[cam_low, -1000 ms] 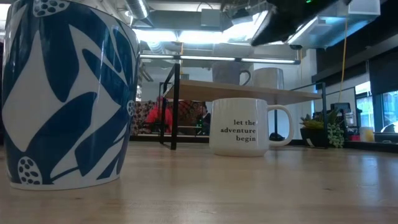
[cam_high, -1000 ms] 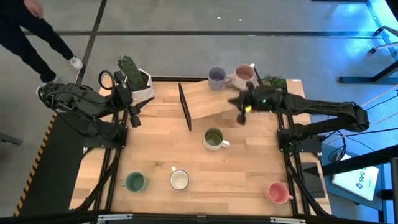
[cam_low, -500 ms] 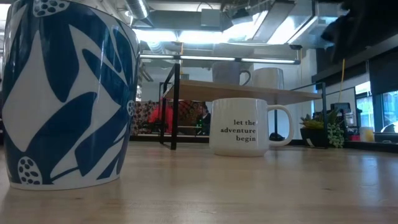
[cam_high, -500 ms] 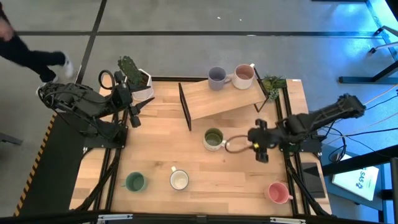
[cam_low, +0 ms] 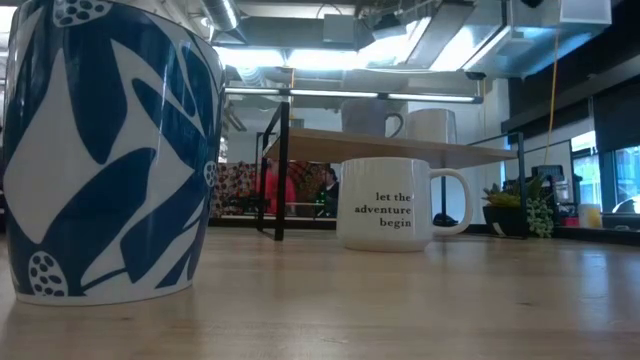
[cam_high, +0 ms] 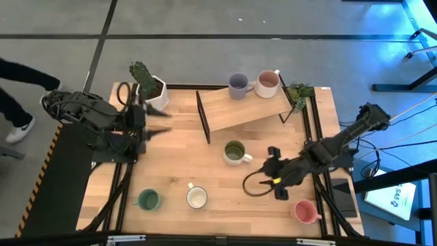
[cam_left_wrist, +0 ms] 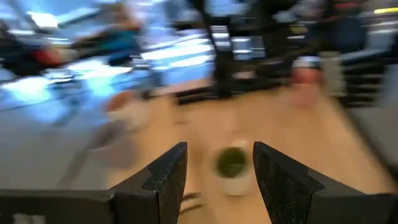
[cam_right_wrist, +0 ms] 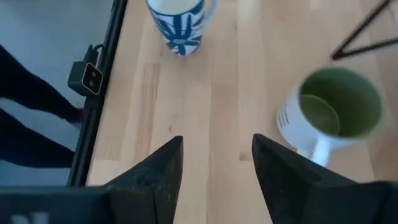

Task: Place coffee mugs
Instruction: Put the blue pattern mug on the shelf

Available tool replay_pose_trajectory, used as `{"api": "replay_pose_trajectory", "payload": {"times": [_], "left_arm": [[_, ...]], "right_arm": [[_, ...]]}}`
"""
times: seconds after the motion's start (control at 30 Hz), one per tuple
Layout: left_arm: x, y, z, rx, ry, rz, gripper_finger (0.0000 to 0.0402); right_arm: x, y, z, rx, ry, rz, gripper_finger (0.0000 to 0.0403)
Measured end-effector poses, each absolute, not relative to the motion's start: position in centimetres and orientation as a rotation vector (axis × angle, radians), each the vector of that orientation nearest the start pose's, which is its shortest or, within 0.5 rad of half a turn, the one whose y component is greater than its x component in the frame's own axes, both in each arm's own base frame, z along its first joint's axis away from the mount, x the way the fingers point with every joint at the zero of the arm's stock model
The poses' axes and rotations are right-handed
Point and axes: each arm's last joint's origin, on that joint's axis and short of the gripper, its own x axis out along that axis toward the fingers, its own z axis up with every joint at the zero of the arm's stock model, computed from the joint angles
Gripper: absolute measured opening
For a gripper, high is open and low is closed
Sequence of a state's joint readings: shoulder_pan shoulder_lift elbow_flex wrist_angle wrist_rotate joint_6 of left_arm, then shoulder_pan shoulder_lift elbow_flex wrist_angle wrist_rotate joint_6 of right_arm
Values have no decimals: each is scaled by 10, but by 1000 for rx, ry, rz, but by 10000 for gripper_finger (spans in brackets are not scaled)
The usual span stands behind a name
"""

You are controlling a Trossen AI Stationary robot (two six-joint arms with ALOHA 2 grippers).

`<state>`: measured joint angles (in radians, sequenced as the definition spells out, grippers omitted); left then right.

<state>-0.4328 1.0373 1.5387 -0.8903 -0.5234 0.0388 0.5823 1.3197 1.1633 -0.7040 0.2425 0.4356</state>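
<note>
On shelf [cam_high: 239, 109], far: lavender mug [cam_high: 237, 85], mauve mug [cam_high: 268, 83] placed | counter [cam_high: 177, 164]: four mugs left | right tool [cam_high: 273, 178] open, empty | left tool [cam_high: 153, 123] open

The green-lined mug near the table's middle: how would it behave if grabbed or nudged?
The green-lined mug looks rigid and ceramic, so probably fragile if dropped. Upright on its flat base, it likely slides rather than tips. Its side handle could make it rotate when pushed.

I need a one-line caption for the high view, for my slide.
Two mugs sit on the wooden shelf; the empty right tool hovers near the green-lined mug.
</note>
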Motion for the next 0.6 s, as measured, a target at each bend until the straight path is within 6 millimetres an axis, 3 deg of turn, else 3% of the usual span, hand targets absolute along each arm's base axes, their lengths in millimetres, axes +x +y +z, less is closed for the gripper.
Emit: {"api": "replay_pose_trajectory", "payload": {"times": [0.23,0.37,0.6], "left_arm": [[166,-69,433,73,503,-159,178],[179,-80,399,3,576,-283,178],[195,-90,333,17,587,-337,178]], "right_arm": [[250,157,296,32,843,152,182],[259,162,291,19,816,151,182],[267,166,289,21,765,148,182]]}}
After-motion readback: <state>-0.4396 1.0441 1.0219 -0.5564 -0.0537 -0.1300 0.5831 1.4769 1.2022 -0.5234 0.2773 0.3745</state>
